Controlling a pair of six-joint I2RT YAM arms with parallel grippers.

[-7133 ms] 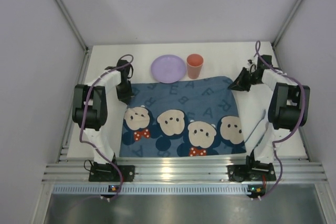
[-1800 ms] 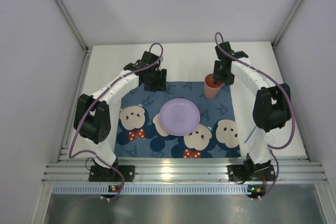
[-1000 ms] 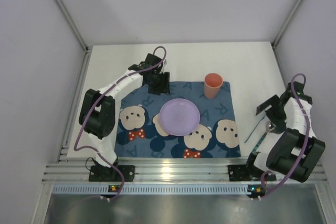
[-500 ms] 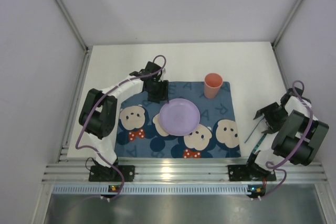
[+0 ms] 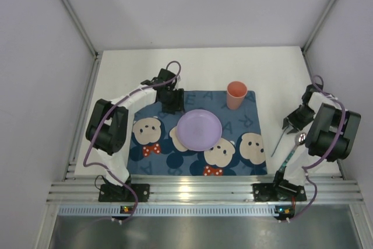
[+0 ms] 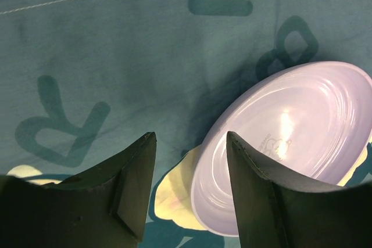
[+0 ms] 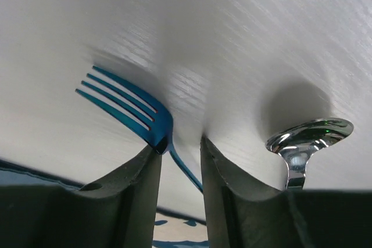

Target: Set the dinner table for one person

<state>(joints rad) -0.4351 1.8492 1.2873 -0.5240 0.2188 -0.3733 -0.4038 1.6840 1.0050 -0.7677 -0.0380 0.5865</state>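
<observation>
On the white desk (image 5: 204, 68), near right, the right tool (image 7: 179, 143) straddles the neck of the fork (image 7: 152, 129), jaws apart, nothing clamped. Off-centre closing could skate it into the spoon (image 7: 308, 133) just beside. Farther left, the left tool (image 6: 190, 137) gapes empty above the mat (image 6: 116, 56), beside the plate (image 6: 290, 137).

Shows as the dinner table (image 5: 125, 71): large, plain white, matte, rectangular. Lies flat and level, by far the broadest surface in the top view. Looks faintly streaked and softly shadowed up close.
</observation>
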